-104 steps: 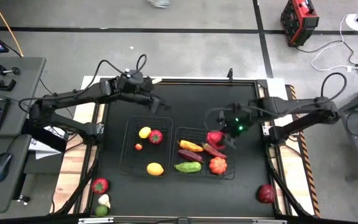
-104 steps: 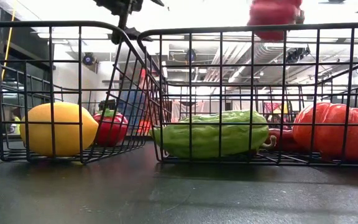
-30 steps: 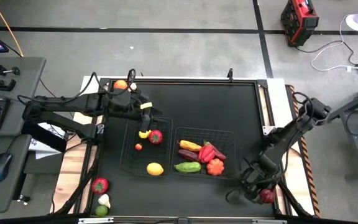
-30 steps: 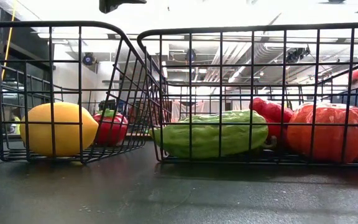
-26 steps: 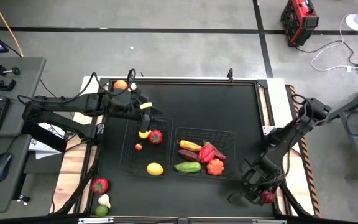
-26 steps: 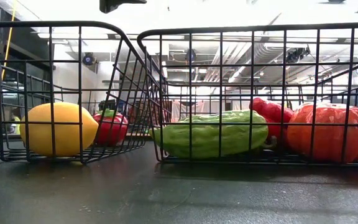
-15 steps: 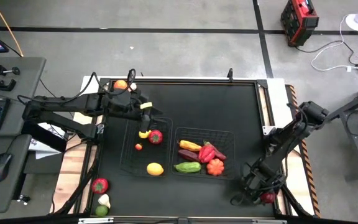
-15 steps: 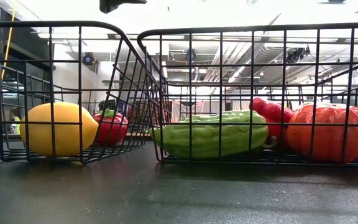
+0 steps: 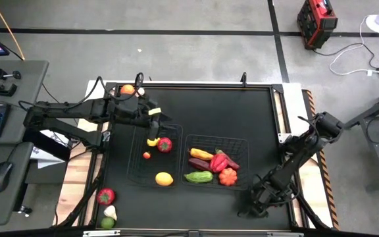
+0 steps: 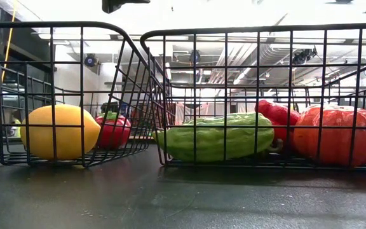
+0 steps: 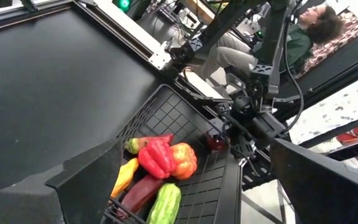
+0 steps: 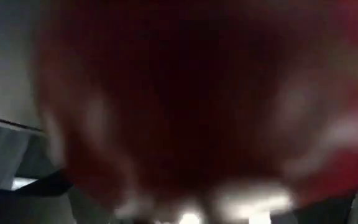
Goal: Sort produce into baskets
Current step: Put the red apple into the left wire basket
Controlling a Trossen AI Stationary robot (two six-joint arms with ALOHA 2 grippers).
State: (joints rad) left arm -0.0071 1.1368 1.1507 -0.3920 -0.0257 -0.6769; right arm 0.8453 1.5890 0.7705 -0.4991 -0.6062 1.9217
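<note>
Two black wire baskets sit mid-table. The left basket (image 9: 135,170) holds two lemons (image 9: 164,178) and two red pieces (image 9: 165,145). The right basket (image 9: 239,140) holds a green cucumber (image 9: 199,176), a red pepper (image 9: 219,161) and an orange pumpkin (image 9: 228,176). My right gripper (image 9: 254,205) is low at the table's near right, open, right over a red apple (image 12: 191,93) that fills its wrist view and is hidden in the high view. My left gripper (image 9: 158,126) hangs open above the left basket's far edge, holding nothing. My right gripper stands slanting down over the red apple (image 11: 215,142). Whether its fingers touch the apple I cannot tell, because the arm covers it from above and the wrist view is too close.
An orange (image 9: 128,89) lies at the far left by the left arm. A red piece (image 9: 106,195), white garlic (image 9: 110,212) and a green piece (image 9: 107,223) lie at the near left corner. The far half of the black table (image 9: 222,108) is bare.
My right gripper has sunk at the near right onto the red apple, rolling its wrist as it went. The apple showed beside it a second ago and is now covered in the high view. The produce in the baskets has not moved in the last second.
</note>
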